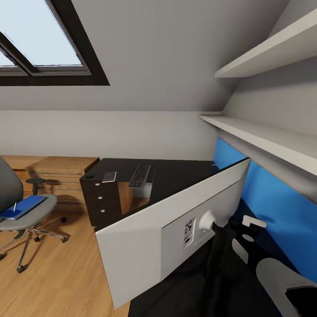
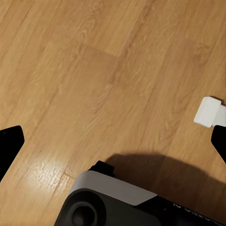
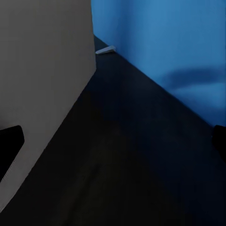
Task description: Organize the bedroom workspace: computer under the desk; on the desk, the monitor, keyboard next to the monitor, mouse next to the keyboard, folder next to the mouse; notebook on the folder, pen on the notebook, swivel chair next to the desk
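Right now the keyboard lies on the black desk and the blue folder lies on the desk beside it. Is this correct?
Not quite. The keyboard does lie on the black desk, but the blue folder lies on the seat of the swivel chair, away from the desk. The head view shows this.

Skylight [image 1: 39,39], wood floor [image 1: 61,281], white shelves [image 1: 264,136]

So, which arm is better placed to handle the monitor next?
The right, I judge. Its end effector hangs over the black desk beside the monitor, while the left end effector points at bare wood floor.
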### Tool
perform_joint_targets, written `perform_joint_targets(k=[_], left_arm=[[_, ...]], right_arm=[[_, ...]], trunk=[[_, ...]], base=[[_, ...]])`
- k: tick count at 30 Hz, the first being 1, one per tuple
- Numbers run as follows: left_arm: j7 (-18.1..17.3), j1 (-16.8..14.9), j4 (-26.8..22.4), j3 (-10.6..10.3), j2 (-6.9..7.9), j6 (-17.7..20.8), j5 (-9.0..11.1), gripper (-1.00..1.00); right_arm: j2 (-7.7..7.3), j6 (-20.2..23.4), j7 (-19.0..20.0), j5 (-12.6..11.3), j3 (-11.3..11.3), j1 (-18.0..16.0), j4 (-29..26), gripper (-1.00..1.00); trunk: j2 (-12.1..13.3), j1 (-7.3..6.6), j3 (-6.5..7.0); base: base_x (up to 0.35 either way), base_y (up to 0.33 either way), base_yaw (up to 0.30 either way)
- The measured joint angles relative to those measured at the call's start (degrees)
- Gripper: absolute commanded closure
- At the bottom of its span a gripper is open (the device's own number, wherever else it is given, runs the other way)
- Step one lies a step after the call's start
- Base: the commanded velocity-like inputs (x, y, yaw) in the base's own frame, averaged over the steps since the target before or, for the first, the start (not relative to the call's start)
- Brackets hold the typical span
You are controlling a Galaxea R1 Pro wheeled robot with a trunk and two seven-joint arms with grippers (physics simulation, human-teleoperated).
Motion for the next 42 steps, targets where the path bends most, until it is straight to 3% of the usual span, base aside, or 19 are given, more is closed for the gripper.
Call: perform_joint_targets(k=[36, 42], left_arm=[[-0.01, 0.00, 0.00, 0.00, 0.00, 0.03, 0.05, -1.00], [-0.06, 0.00, 0.00, -0.01, 0.01, 0.05, -0.03, -1.00]], right_arm=[[0.02, -0.01, -0.02, 0.06, -0.05, 0.00, -0.39, -1.00], [0.03, 0.02, -0.05, 0.08, 0.01, 0.00, -0.40, -1.00]], trunk=[[0.00, 0.00, 0.00], [0.00, 0.03, 0.00]], base=[[-0.001, 0.000, 0.010], [-0.177, 0.000, 0.000]])
